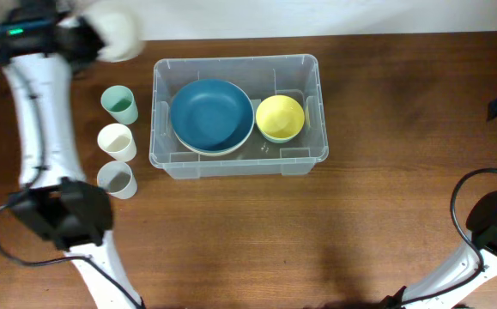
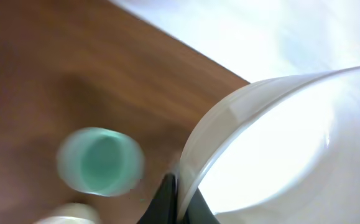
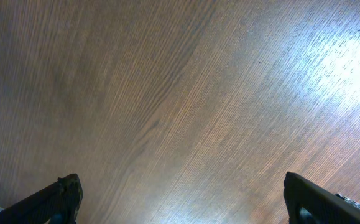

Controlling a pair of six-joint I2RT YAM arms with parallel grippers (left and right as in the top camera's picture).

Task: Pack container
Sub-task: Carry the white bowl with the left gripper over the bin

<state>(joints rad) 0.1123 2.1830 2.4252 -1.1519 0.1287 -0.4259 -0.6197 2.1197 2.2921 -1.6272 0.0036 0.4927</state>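
We take the wooden table (image 1: 385, 215) first, then the container (image 1: 235, 59), which sits on it near the middle, towards the far side, with its long axis running left to right across our front. Inside it a blue bowl (image 1: 212, 116) fills the left part and a yellow bowl (image 1: 280, 118) sits just beside it on the right. The only bare floor we can find is a narrow strip in the far right corner and along the near wall.

The white vessel (image 1: 118, 36) hangs at the far left corner of the table, beyond the row of cups. From there the container lies to its right and a little nearer to us, so we judge the next carry runs rightward over the left short wall. The left arm is by far the nearer one.

The left gripper (image 2: 178, 202) is clamped tight on that vessel's rim, one dark finger inside the wall. The right gripper (image 3: 189, 199) stands spread wide over bare wood with nothing in it, well apart from the container.

A teal cup (image 1: 119, 105), a cream cup (image 1: 117, 142) and a grey cup (image 1: 117, 179) stand in a line just left of the container.

The held vessel is blurred overhead and overexposed at the wrist, so we cannot tell cup from small bowl. The second left finger is hidden.
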